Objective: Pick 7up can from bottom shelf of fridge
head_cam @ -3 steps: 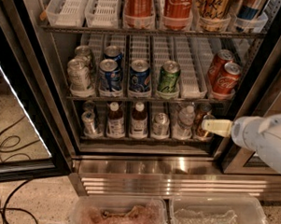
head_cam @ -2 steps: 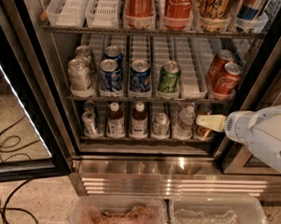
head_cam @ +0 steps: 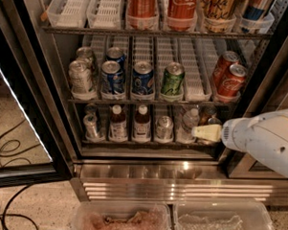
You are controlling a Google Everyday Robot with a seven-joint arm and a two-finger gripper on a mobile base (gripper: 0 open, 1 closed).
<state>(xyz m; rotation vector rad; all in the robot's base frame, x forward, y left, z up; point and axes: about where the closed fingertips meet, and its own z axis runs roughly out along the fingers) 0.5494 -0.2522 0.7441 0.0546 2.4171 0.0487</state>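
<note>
The fridge (head_cam: 179, 178) stands open in front of me. On its bottom shelf (head_cam: 147, 143) the 7up can (head_cam: 164, 128), pale silver with a shiny top, stands upright in a middle lane. My gripper (head_cam: 198, 132), cream-coloured on a white arm, reaches in from the right at the height of the bottom shelf. Its tip is in front of a clear water bottle (head_cam: 186, 123), one lane to the right of the 7up can and apart from it. It holds nothing that I can see.
On the bottom shelf also stand a slim silver can (head_cam: 91, 126) and two brown bottles (head_cam: 117, 124). The middle rack holds blue cans (head_cam: 142, 79), a green can (head_cam: 173, 80) and red cans (head_cam: 231, 81). The glass door (head_cam: 19, 130) hangs open at left. Two clear bins (head_cam: 122, 219) sit in front on the floor.
My gripper has moved a little to the left and slightly down, further in front of the bottom shelf. The cans and bottles have not moved.
</note>
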